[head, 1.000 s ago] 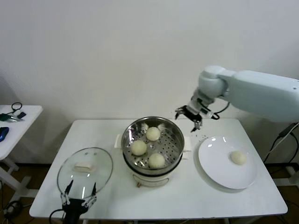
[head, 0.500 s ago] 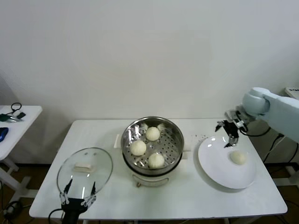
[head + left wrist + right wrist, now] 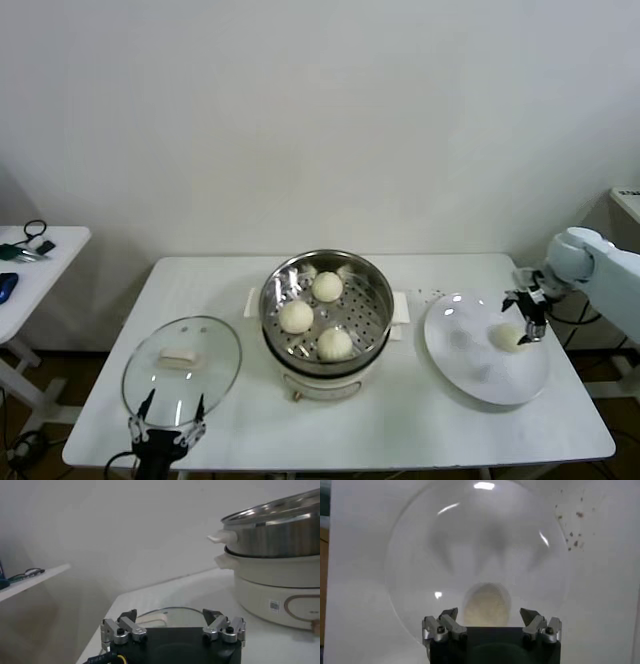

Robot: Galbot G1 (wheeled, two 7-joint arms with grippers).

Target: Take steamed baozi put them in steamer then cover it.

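**Almost done: last bun waits on the plate under spread jaws**

Three steamed baozi [image 3: 318, 315] already sit on the perforated tray inside the steamer [image 3: 372, 280] at the middle of the table [image 3: 400, 420]. The fourth bun [image 3: 506, 337] lies alone on the right half of the white plate [image 3: 465, 360], which stands just right of the pot. The right gripper [image 3: 527, 318] hangs directly above that bun, its jaws spread wide and holding nothing; in the right wrist view the bun [image 3: 487, 604] lies centred between the two fingertips, so the line-up looks good.

Judging by its smooth, pale, rounded skin, the bun is probably light and soft, likely a little tacky, and easy to dent or tear. The sensible hold is across its widest part, one finger on each side, low enough to cup the curve but clear of the glossy plate, which may be slippery. A gentle close should do; a hard squeeze would likely crush it, and too high a grip could let it roll out.

The cover [image 3: 182, 367], clear glass with a white handle [image 3: 179, 356], lies flat on the near left of the table. It looks stiff, breakable and heavier than a bun; the handle is the obvious place to take it. The left gripper [image 3: 168, 434] waits at the near table edge beside it, jaws apart and empty.
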